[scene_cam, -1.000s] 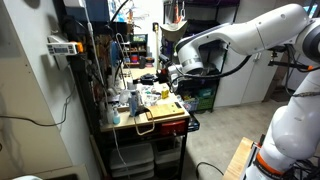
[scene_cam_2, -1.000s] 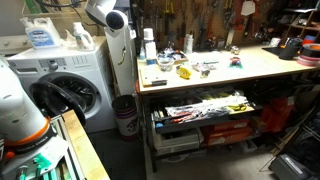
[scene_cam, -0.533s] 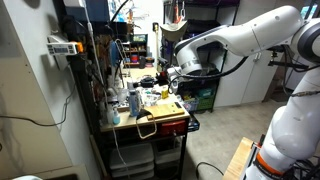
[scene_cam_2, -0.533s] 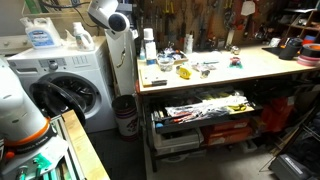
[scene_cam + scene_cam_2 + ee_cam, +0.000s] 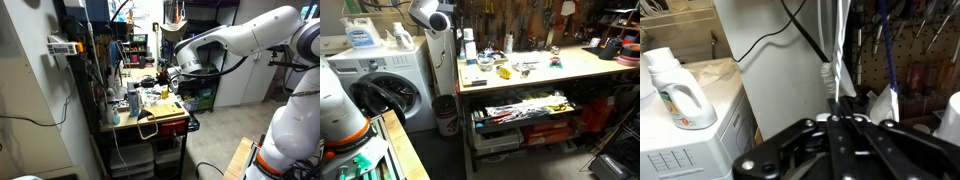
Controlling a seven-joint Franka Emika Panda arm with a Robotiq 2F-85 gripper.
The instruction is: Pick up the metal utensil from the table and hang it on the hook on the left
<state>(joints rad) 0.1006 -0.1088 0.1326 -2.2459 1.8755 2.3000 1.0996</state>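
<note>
My gripper (image 5: 836, 103) is shut on the metal utensil (image 5: 837, 45), a thin silvery rod that rises from between the fingertips in the wrist view. In both exterior views the gripper (image 5: 172, 72) (image 5: 423, 12) hangs in the air above one end of the table (image 5: 160, 113) (image 5: 560, 68), near a white panel. The utensil is too thin to make out in the exterior views. A pegboard (image 5: 925, 50) with hanging tools shows to the right in the wrist view. I cannot pick out the hook.
A washing machine (image 5: 382, 82) with a detergent bottle (image 5: 676, 92) on top stands beside the bench. A white panel (image 5: 765, 50) with a black cable is right ahead. Bottles (image 5: 469, 45) and small items (image 5: 504, 72) lie on the table. A bin (image 5: 445, 115) sits below.
The gripper has shifted only slightly near the top of the white panel, still holding the utensil. Nothing else has moved.
</note>
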